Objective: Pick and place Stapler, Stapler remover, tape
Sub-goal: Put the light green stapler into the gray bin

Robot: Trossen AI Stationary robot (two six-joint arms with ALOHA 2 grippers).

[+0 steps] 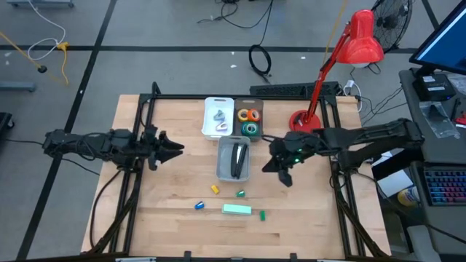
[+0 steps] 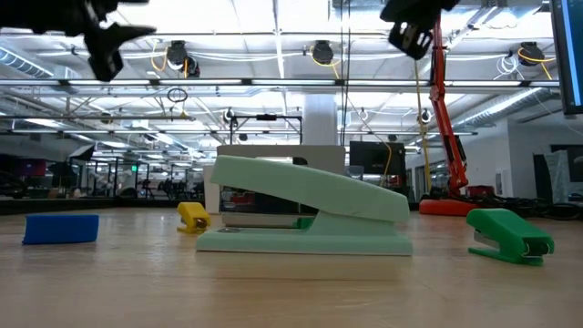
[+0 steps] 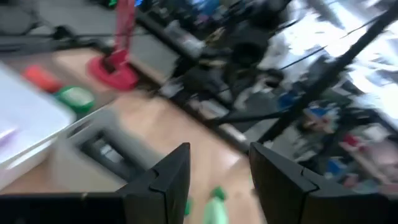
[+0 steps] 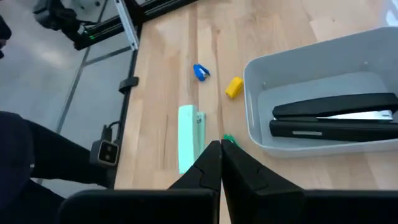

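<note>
Tape rolls (image 1: pixel 250 121) crowd together, count seemingly three.

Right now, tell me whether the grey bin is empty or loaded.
Loaded. The grey bin holds a black stapler lying flat inside; the right wrist view shows it too.

2 matte-black jointed arms; right arm (image 1: pixel 364 137) shows small green light; flat angular black jaws.

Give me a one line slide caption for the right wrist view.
Shut right gripper above the mint stapler, beside a grey bin holding a black stapler.
</note>
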